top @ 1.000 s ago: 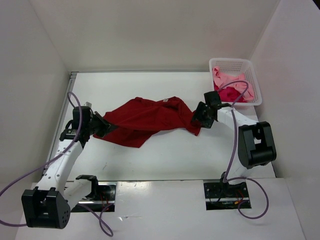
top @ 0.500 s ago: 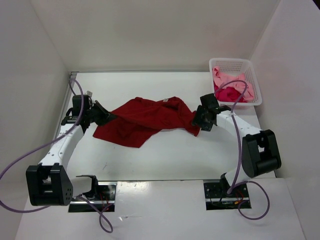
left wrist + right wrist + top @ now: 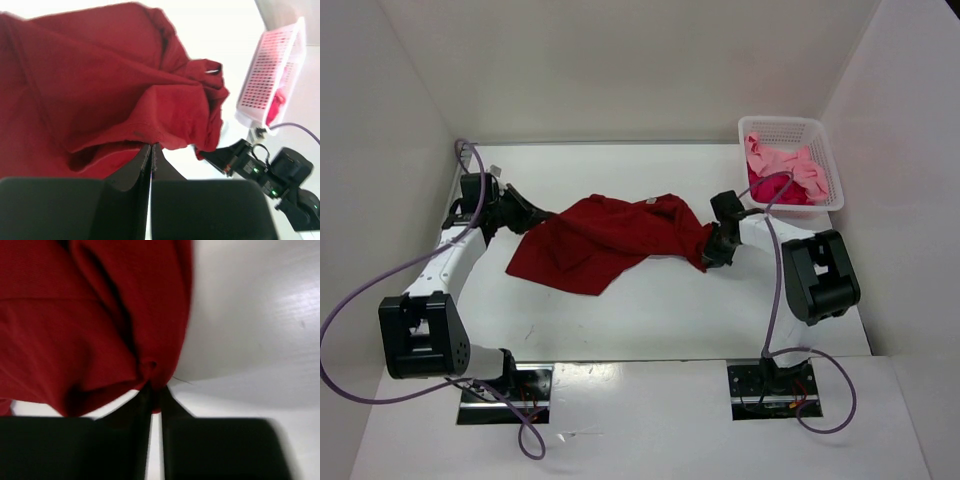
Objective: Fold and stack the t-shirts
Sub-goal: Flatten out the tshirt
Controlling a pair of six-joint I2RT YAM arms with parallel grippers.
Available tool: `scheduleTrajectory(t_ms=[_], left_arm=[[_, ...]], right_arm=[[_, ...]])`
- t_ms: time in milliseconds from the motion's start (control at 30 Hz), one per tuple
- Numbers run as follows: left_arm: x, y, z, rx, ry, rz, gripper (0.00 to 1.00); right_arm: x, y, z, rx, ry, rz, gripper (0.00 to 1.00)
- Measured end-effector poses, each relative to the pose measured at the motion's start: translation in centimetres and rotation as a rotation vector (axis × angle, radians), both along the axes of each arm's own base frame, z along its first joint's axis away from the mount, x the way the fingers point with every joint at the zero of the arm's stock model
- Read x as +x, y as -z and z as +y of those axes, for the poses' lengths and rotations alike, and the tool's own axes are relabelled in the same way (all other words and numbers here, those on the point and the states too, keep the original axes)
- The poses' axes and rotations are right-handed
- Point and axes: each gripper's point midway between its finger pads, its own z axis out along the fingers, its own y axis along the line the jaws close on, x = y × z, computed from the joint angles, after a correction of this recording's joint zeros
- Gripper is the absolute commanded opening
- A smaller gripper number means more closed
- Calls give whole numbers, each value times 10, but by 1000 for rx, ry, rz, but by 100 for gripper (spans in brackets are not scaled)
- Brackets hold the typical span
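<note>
White tabletop (image 3: 650,310): red shirt (image 3: 610,235) strung between left hand (image 3: 525,214) and right hand (image 3: 706,252), both clamped on its edges. Basket (image 3: 790,122): pink shirt (image 3: 782,160), crimson shirt (image 3: 778,190), partly buried, outlines unclear.

no readable text, shirt tag perhaps blurred
</note>
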Motion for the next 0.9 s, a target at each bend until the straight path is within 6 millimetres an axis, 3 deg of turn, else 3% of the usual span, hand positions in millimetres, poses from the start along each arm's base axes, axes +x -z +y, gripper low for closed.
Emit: scheduleTrajectory(t_ms=[67, 133, 200, 267, 300, 367, 433, 533, 633, 700, 767, 867, 900], left_arm=[[6, -8, -1, -6, 4, -18, 0], [18, -25, -1, -12, 7, -59, 0], [32, -45, -1, -23, 3, -98, 0], [55, -76, 0, -26, 5, -174, 0], [68, -99, 2, -27, 4, -220, 0], [94, -151, 7, -34, -4, -333, 0], [112, -209, 20, -46, -18, -452, 0], [121, -302, 58, -29, -78, -656, 0], [101, -383, 97, 9, -147, -850, 0], [80, -407, 117, 37, -189, -912, 0], [58, -416, 134, 62, -232, -936, 0], [42, -397, 140, 87, -253, -902, 0], [39, -380, 140, 88, -255, -868, 0]], right_arm=[[9, -3, 6, 22, 2, -5, 0], [19, -18, 12, 48, -4, -35, 0], [37, -51, 20, 82, -10, -102, 0], [67, -107, 31, 127, -21, -221, 0], [87, -150, 39, 166, -33, -314, 0], [123, -254, 54, 260, -63, -546, 0], [136, -370, 66, 385, -106, -799, 0], [110, -513, 71, 570, -178, -1102, 0], [60, -622, 68, 721, -270, -1346, 0], [34, -652, 64, 772, -316, -1423, 0], [22, -651, 64, 788, -336, -1420, 0], [22, -601, 65, 789, -324, -1301, 0], [28, -563, 65, 784, -301, -1215, 0]])
